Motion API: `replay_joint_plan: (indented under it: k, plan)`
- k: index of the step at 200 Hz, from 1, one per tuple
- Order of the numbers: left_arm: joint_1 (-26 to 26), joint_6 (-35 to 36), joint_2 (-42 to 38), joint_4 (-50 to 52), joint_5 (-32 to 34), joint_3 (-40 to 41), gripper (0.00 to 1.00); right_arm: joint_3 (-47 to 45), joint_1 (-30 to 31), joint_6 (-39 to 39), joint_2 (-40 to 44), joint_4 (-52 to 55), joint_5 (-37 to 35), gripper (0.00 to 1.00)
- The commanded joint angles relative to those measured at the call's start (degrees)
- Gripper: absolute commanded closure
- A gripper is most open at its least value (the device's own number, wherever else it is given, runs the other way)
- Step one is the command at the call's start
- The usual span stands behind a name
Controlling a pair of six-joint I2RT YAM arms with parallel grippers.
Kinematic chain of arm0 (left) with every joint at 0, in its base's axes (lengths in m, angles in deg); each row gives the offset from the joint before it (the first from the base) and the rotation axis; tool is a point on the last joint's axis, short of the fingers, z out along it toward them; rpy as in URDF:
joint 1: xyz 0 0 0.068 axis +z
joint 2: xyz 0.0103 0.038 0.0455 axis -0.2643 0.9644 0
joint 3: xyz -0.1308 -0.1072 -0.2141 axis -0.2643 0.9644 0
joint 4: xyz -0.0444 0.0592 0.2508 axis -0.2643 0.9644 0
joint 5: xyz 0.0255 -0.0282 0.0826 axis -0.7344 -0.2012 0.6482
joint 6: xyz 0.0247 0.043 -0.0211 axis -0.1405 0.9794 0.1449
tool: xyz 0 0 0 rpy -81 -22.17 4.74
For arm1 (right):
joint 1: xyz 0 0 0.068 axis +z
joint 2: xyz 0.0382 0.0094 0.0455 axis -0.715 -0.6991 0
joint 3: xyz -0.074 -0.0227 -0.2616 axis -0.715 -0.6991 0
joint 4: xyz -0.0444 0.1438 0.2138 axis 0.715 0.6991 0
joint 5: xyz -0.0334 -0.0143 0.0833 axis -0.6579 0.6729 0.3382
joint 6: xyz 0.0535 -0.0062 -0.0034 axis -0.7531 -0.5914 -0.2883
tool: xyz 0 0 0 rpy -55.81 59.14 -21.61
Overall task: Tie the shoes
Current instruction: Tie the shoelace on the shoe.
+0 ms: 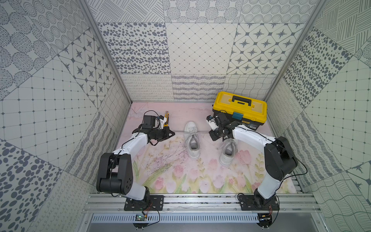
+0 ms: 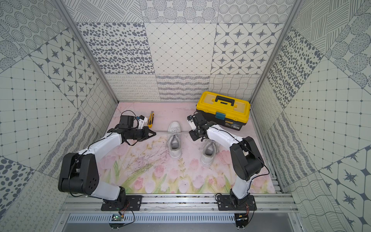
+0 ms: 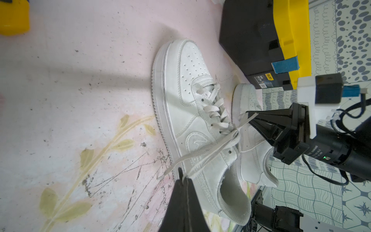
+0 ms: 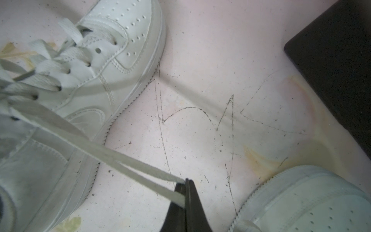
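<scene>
**Tension on the bow, centre shoe**

Both sets of jaws are pinched together on lace. My left gripper (image 3: 183, 177) and right gripper (image 4: 186, 181) each clamp a doubled strand of the laces (image 1: 203, 132), stretched taut across the centre shoe (image 1: 191, 140) on the mat (image 1: 160, 170). I judge a level, equal, opposite pull is best, easing off once the knot (image 3: 236, 130) seats, so no loop slips through. The second shoe (image 1: 227, 154) stands just beside it, its front under my right arm (image 1: 251, 136). I cannot tell whether it is tied.
</scene>
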State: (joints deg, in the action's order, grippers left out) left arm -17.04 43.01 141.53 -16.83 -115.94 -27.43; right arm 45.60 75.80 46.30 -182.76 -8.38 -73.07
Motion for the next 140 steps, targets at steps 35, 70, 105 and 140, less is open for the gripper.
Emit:
replay_joint_plan:
  k: [35,70,105,140]
  plan:
    - [1.36,-0.47,-0.21,-1.52,4.29,0.29,1.0,1.16,-2.29,0.84,-0.09,5.42,-0.74,1.0]
    - [1.37,-3.97,-0.17,-6.26,-2.43,2.0,1.0,0.92,-2.19,0.76,0.73,4.24,17.55,0.84]
    - [1.41,-4.14,-2.1,-5.77,-1.12,3.38,0.81,-0.89,-2.83,-0.21,5.02,2.59,15.97,0.43]
    - [1.46,-3.15,-8.01,-2.53,5.32,3.5,0.51,-1.72,-5.27,-0.42,13.79,2.44,11.53,0.29]
